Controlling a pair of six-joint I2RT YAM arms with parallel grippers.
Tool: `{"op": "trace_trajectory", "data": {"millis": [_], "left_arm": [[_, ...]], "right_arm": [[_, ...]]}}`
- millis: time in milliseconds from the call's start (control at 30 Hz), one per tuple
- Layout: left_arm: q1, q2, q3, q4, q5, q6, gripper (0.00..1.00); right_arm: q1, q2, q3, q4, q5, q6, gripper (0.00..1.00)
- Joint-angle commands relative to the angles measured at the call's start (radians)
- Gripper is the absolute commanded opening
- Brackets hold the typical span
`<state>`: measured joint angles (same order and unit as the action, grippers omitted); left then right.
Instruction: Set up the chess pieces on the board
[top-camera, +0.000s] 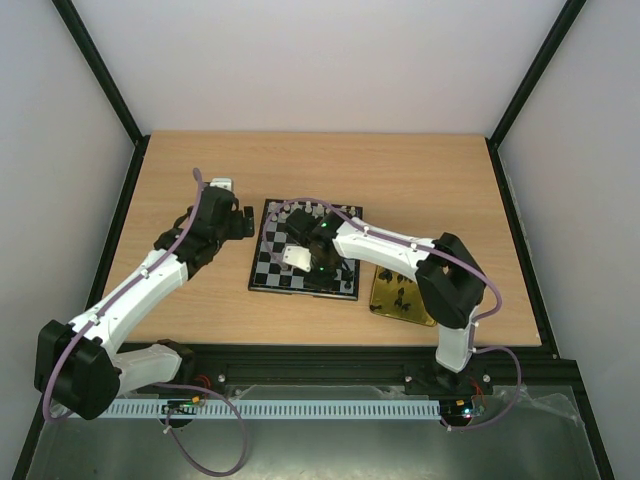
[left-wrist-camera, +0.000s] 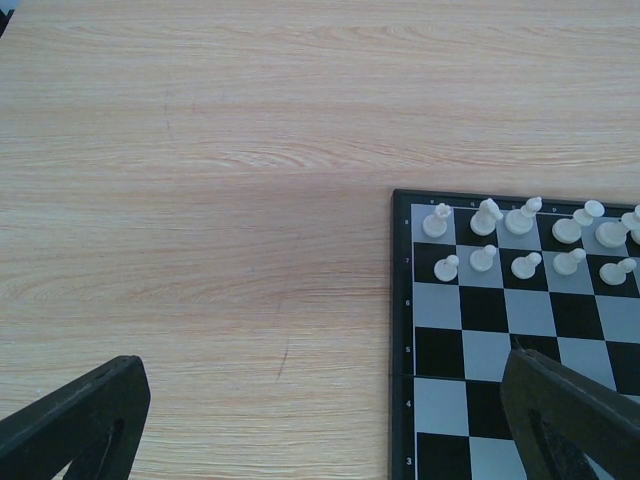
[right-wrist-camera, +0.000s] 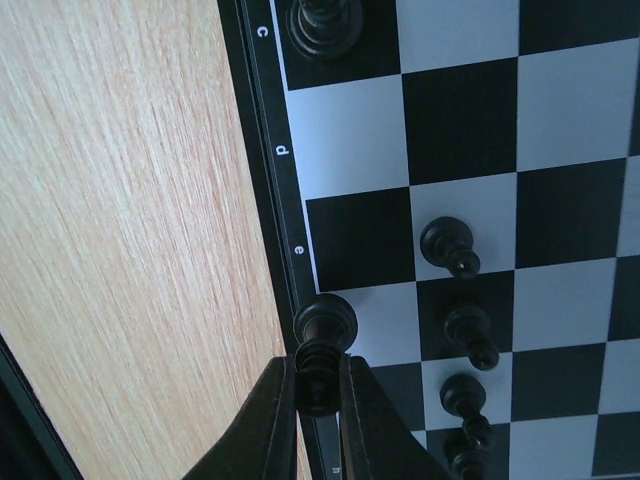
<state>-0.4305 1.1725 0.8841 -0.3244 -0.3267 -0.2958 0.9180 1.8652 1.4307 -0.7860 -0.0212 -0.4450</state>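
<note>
The checkered board lies mid-table. In the right wrist view my right gripper is shut on a black chess piece whose base stands at the board's rim, on the edge row near the letter e. Black pawns stand in the row beside it, and another black piece on the c square. My left gripper hovers open over bare table at the board's left edge. White pieces fill two rows at the far end in the left wrist view.
A shiny gold tray with a few dark pieces in it sits right of the board, partly under the right arm. Wooden table stretches behind and to both sides. Black frame rails run along the table's edges.
</note>
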Motion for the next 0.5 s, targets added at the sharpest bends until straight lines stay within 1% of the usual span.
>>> {"op": "trace_trajectory", "data": {"millis": [0, 133, 333, 467], "left_arm": [[0.007, -0.009, 0.032, -0.011, -0.021, -0.002, 0.99], [0.007, -0.008, 0.032, -0.009, -0.021, 0.000, 0.99], [0.008, -0.008, 0.032, -0.010, -0.024, 0.001, 0.99], [0.024, -0.009, 0.031, -0.023, -0.085, -0.034, 0.99]], "right_arm": [[0.010, 0.032, 0.007, -0.026, 0.009, 0.002, 0.03], [0.009, 0.037, 0.001, 0.000, 0.025, 0.010, 0.03], [0.009, 0.058, 0.029, 0.007, 0.001, 0.020, 0.04], [0.009, 0.081, 0.074, -0.003, -0.038, 0.031, 0.04]]}}
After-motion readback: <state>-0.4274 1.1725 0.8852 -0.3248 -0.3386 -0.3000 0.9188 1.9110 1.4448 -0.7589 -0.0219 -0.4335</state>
